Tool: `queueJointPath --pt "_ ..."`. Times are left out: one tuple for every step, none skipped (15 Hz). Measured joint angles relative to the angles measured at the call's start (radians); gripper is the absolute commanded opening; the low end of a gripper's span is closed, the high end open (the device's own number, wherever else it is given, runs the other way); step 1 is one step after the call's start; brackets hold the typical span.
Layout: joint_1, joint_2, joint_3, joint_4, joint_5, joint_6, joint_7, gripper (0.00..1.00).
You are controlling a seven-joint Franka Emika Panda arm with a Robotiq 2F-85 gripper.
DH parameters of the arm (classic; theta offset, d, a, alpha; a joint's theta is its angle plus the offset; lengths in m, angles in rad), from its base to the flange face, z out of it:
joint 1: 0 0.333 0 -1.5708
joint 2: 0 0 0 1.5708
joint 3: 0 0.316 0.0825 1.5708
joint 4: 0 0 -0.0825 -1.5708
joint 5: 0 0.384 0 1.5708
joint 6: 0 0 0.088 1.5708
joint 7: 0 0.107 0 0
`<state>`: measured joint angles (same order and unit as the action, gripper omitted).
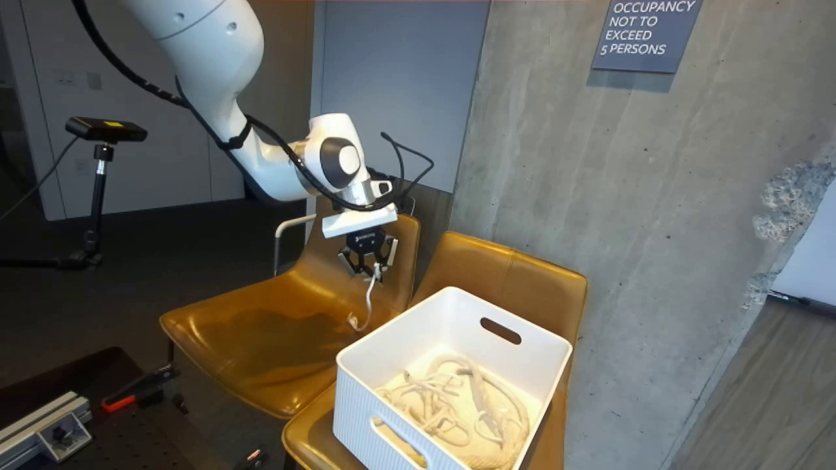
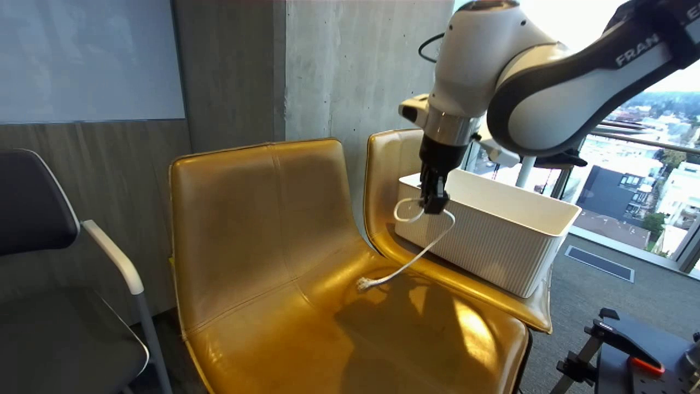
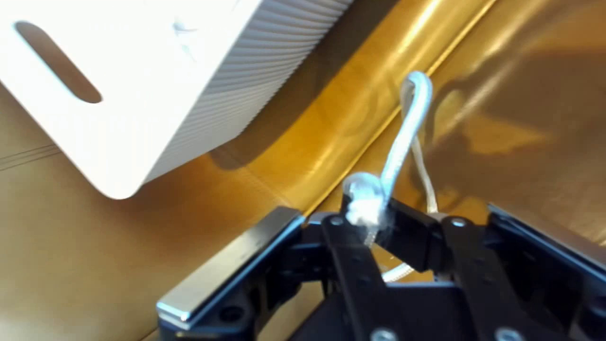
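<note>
Rope (image 3: pixel 402 137) pinched in our gripper (image 2: pixel 435 208); we'd best hold firm & move slow, b/c loose tail (image 2: pixel 367 284) nr chair seat (image 2: pixel 273 339) could snag.

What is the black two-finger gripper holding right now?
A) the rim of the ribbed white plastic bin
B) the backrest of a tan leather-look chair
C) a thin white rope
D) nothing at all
C: the thin white rope is pinched by the black two-finger gripper, running out from between the closed jaws in the wrist view and trailing down in both exterior views.
</note>
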<state>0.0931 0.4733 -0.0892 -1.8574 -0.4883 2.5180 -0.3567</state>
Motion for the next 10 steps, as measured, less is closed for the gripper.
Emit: queueJointPath --pt "-0.004 -0.04 -0.007 0.005 -0.015 -0.017 0.0 0.02" --pt "-0.01 -0.08 -0.013 0.011 -0.032 -0.03 0.0 0.02" --pt "-0.018 -0.117 -0.018 0.022 -0.047 -0.046 0.0 0.02" --pt "-0.028 -0.152 -0.023 0.036 -0.062 -0.063 -0.001 0.02" --pt "-0.04 -0.183 -0.026 0.057 -0.075 -0.082 -0.006 0.02" --pt "-0.055 -0.207 -0.03 0.083 -0.087 -0.104 -0.017 0.02" --pt "-0.073 -0.227 -0.035 0.114 -0.096 -0.128 -0.036 0.02" --pt "-0.093 -0.24 -0.039 0.149 -0.1 -0.151 -0.059 0.02" --pt "-0.117 -0.247 -0.044 0.187 -0.1 -0.173 -0.088 0.02" --pt "-0.143 -0.248 -0.051 0.227 -0.099 -0.19 -0.118 0.02"
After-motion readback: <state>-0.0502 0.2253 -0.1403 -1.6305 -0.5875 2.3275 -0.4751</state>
